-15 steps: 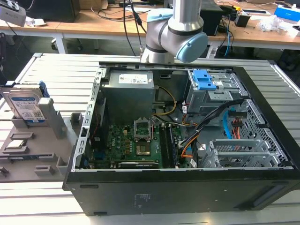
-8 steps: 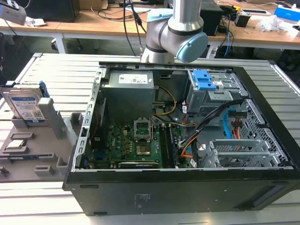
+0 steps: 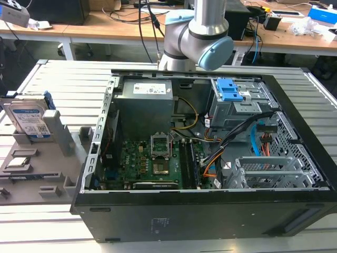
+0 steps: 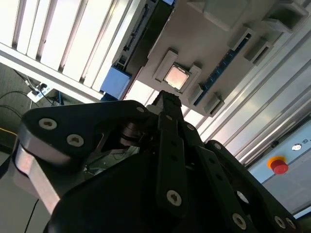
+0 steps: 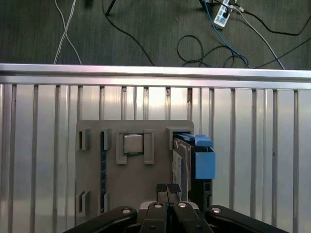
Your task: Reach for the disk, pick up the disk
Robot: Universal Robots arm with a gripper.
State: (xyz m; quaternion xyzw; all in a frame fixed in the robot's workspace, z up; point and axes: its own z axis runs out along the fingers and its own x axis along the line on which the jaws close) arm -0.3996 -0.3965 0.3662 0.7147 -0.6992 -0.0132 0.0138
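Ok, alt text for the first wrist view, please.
The shut hand hangs over a grey holder on a slatted metal table. The holder carries the disk, standing on edge, and a square silver chip.

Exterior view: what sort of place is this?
Probably a robotics lab or workshop: an opened computer case on a slatted metal table, the robot arm at its far side, and cluttered desks with cables at the back.

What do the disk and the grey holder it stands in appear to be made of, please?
The disk: likely metal, by its silvery edge, with a paper-like label and blue rails that look plastic. The holder: probably plastic, matte grey, by its even dull colour and blocky moulded shapes.
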